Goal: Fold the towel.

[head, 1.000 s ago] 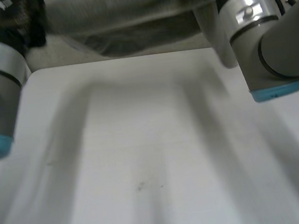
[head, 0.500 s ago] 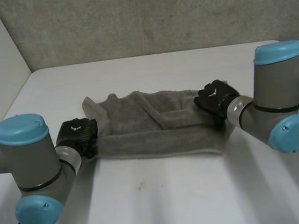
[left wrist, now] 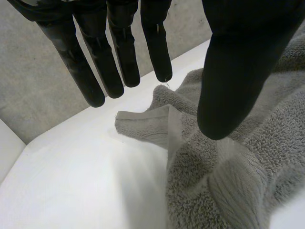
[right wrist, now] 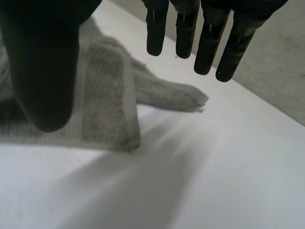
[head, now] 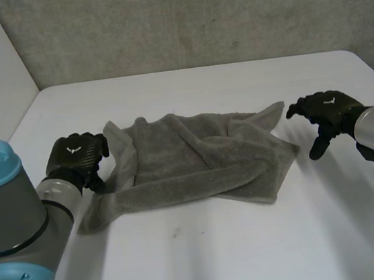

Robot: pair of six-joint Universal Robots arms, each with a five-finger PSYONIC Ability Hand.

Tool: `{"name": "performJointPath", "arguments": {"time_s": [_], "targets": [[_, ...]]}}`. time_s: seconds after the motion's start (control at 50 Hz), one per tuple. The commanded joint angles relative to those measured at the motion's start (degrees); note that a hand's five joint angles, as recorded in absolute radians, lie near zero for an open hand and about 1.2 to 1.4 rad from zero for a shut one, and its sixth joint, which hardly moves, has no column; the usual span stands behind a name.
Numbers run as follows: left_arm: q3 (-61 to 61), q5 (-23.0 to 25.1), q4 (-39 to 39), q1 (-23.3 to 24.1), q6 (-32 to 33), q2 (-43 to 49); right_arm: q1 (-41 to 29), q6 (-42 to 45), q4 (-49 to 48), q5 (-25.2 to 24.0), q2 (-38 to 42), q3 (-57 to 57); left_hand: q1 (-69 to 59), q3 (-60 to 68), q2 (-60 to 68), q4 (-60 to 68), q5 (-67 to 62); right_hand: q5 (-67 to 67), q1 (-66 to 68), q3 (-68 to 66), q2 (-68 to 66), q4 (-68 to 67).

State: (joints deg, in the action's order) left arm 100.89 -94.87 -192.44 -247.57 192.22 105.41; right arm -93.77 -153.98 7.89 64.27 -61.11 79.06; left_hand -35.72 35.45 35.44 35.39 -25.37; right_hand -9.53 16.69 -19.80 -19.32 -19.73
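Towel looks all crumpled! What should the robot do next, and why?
Probably move the right hand to the towel and pinch its nearest corner. The towel lies rumpled and unevenly folded, and both that hand and the left hand are open, holding nothing.

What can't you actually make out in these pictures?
1. Head view: the lower layers of the towel, covered by its folded-over top layer.
2. Head view: the near-left corner of the table, outside the picture.
3. Left wrist view: part of the towel behind the thumb of the left robot hand; more is cut off by the edge.
4. Right wrist view: part of the towel behind the thumb of the right robot hand.
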Motion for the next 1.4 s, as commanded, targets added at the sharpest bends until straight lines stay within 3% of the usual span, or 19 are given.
{"name": "performJointPath", "arguments": {"time_s": [0.02, 0.36, 0.76, 0.92, 0.96, 1.04, 1.32, 1.36, 1.4], "targets": [[4.0, 0.3, -0.1, 0.0, -0.1, -3.2, 1.6, 14.6, -2.0, -7.3, 7.3, -2.0, -2.1, 2.4, 2.4, 2.4, -2.4, -11.4, 14.2, -11.1, -11.6, -11.2], [6.6, 0.5, -0.1, -2.4, -0.6, -3.3, -1.5, 15.8, -13.9, -8.5, 15.1, -5.1, 1.6, -1.3, -1.3, -1.3, 1.3, -21.0, 23.8, -20.7, -21.2, -20.8], [6.6, 0.5, -0.2, -2.4, -0.6, -3.2, -2.7, 18.1, -14.1, -7.7, 18.0, -6.9, 2.6, -2.4, -2.3, -2.3, 2.3, -22.7, 25.5, -22.4, -22.9, -22.5], [6.7, 0.5, -0.1, -2.3, -0.7, -3.2, -3.1, 18.3, -14.3, -7.8, 20.2, -8.4, 3.3, -3.0, -3.0, -3.0, 2.9, -42.7, 45.5, -42.4, -42.9, -42.5], [6.7, 0.5, -0.1, -2.3, -0.7, -3.2, -3.4, 18.3, -14.5, -7.9, 20.8, -9.3, 3.3, -3.0, -3.0, -3.0, 3.0, -60.4, 63.2, -60.1, -60.6, -60.2], [6.7, 0.5, -0.1, -2.3, -0.7, -3.2, -3.5, 17.8, -15.2, -7.8, 20.7, -10.2, 3.5, -3.2, -3.2, -3.1, 3.1, -60.5, 63.3, -60.2, -60.7, -60.3], [7.2, 0.4, 0.2, -1.8, -0.7, -3.5, -3.5, 6.3, -17.1, -4.3, 14.7, -10.9, 4.8, -4.5, -4.5, -4.5, 4.5, -60.5, 63.3, -60.2, -60.7, -60.3], [7.7, 0.4, 0.3, -1.8, -0.6, -3.6, -3.4, 5.9, -16.7, -3.2, 14.0, -10.9, 4.5, -4.2, -4.2, -4.1, 4.1, -60.5, 63.3, -60.2, -60.7, -60.3], [8.1, 0.4, 0.5, -1.7, -0.4, -4.1, -2.7, 5.8, -15.3, 1.2, 12.5, -10.2, 4.5, -4.2, -4.2, -4.1, 4.1, -60.5, 63.3, -60.2, -60.7, -60.3]]}}
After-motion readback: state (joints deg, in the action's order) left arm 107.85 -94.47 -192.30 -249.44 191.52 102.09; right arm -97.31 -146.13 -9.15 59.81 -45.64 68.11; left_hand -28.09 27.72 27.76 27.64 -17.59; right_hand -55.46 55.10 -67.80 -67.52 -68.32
